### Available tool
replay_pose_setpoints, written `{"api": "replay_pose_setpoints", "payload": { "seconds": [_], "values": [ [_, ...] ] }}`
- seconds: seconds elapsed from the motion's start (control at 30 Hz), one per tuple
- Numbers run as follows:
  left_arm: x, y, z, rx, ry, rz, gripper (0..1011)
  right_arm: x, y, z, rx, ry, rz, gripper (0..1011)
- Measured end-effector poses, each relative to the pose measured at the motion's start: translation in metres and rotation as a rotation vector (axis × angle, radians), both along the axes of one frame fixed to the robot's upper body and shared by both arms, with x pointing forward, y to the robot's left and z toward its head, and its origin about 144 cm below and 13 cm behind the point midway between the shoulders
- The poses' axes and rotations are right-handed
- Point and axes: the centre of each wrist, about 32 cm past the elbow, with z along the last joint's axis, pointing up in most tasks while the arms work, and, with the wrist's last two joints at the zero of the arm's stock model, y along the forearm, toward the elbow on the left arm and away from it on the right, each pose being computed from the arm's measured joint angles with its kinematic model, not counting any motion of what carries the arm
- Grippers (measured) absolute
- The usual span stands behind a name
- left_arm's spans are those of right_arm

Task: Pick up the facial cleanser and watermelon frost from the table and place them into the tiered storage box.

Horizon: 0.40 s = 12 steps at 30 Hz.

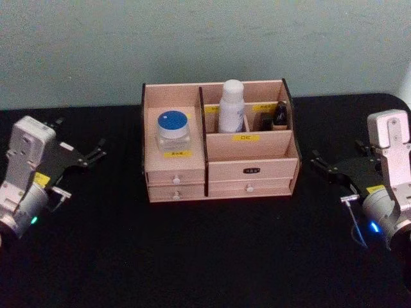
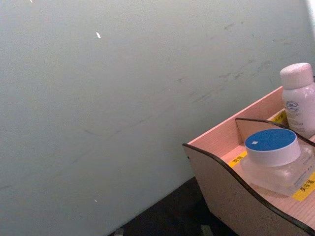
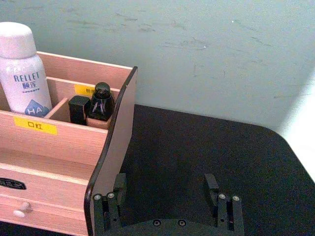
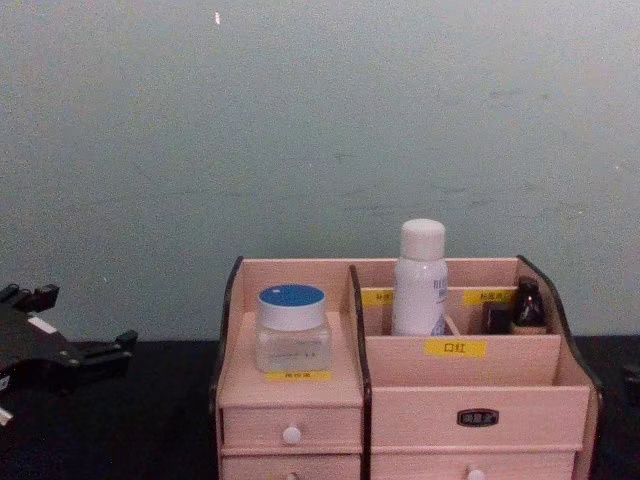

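Pale pink wooden tiered storage box (image 1: 252, 170): holds blue-lidded clear jar (image 1: 173, 131), white bottle (image 1: 230, 106), small dark bottle (image 1: 280, 114) (rear-right compartment). Left gripper (image 1: 99, 149) and right gripper (image 1: 319, 162) flank it, both spread wide, empty.

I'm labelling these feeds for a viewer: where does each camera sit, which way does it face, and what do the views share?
Head view: high, looking down at the storage box on the black table; left gripper and right gripper at the sides.
Chest view: low, facing the box front and wall; left gripper at its left edge.
Left wrist view: beside the box's left end, facing the wall.
Right wrist view: by the box's right end; its own open fingers show.
All share the white bottle.
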Motion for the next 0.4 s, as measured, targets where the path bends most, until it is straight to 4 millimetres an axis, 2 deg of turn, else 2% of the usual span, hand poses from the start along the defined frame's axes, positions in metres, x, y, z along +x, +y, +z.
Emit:
{"api": "replay_pose_setpoints", "payload": {
  "seconds": [0.4],
  "values": [
    [0.0000, 0.0000, 0.0000, 0.000, 0.000, 0.000, 1001, 0.0000, 0.0001, 0.0002, 0.000, -0.002, 0.000, 1000]
  ]
}}
